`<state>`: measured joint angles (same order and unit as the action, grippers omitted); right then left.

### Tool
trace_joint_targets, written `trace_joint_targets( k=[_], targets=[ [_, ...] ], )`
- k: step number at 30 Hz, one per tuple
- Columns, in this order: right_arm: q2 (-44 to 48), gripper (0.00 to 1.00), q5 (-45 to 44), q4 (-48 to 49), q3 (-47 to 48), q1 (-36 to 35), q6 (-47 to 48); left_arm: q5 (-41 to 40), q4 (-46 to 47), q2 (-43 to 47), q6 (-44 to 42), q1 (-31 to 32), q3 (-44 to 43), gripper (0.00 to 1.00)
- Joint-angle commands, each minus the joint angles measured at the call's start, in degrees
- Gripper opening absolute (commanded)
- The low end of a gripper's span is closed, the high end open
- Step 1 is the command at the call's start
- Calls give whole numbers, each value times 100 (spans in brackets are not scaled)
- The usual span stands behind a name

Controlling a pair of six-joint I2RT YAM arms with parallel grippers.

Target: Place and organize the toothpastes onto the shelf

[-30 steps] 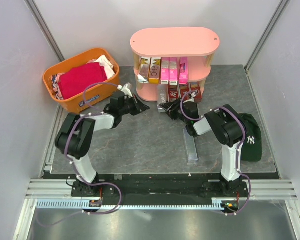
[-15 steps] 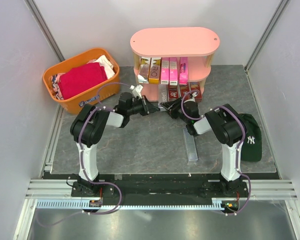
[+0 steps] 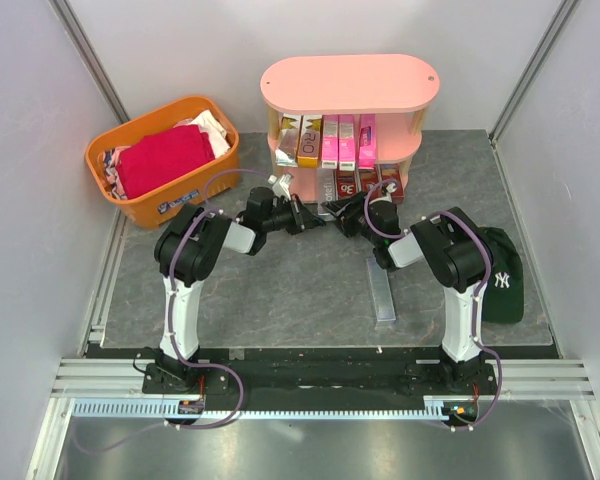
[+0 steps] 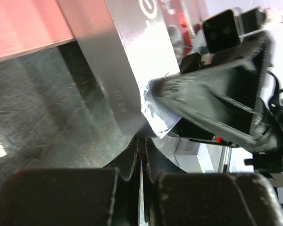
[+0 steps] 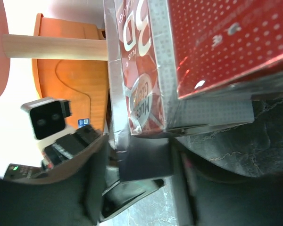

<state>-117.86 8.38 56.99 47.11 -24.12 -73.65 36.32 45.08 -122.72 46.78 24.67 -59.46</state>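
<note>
Toothpaste cartons [image 3: 340,142] mostly stand on the pink shelf [image 3: 350,80]: gold and pink ones on the middle tier, red ones below. We judge the step in hand is seating a silver-grey carton [image 4: 132,70] at the bottom tier's left end. The left gripper [image 4: 140,150], closed and empty, sits at its corner. The right gripper [image 3: 335,212] brackets its end, though we cannot tell whether it grips. Next comes a gentle inward push, then the loose silver carton [image 3: 382,292] on the table. The orange basket [image 3: 140,205] holds a red cloth [image 3: 160,158].

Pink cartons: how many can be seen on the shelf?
3 pink cartons stand side by side on the middle tier of the shelf, right of the yellow carton. More may be hidden behind.
</note>
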Motion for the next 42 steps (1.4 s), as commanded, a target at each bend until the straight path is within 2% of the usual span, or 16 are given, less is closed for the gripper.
trace_joint_targets(
  k=[1, 6, 10, 23, 33, 37, 42],
  targets=[
    [-9, 64, 111, 313, 175, 21, -80, -239, 326, -217, 226, -6, -206, 2],
    [9, 74, 173, 330, 140, 13, -88, -309, 510, -332, 366, -6, -215, 2],
    [27, 78, 234, 374, 114, 12, -106, -371, 607, -376, 472, -6, -259, 2],
    [176, 82, 410, 462, -97, 4, -123, -415, 880, -648, 1034, -6, -522, 2],
    [641, 84, 629, 515, -588, 4, -97, -626, 1003, -719, 1201, -14, -558, 2],
    [1062, 84, 761, 322, -817, -40, 17, -731, 1134, -535, 1158, -14, -208, 2],
    [1869, 86, 867, -722, -1125, -137, 421, -915, 1196, -174, 991, -14, 294, 4]
  ],
)
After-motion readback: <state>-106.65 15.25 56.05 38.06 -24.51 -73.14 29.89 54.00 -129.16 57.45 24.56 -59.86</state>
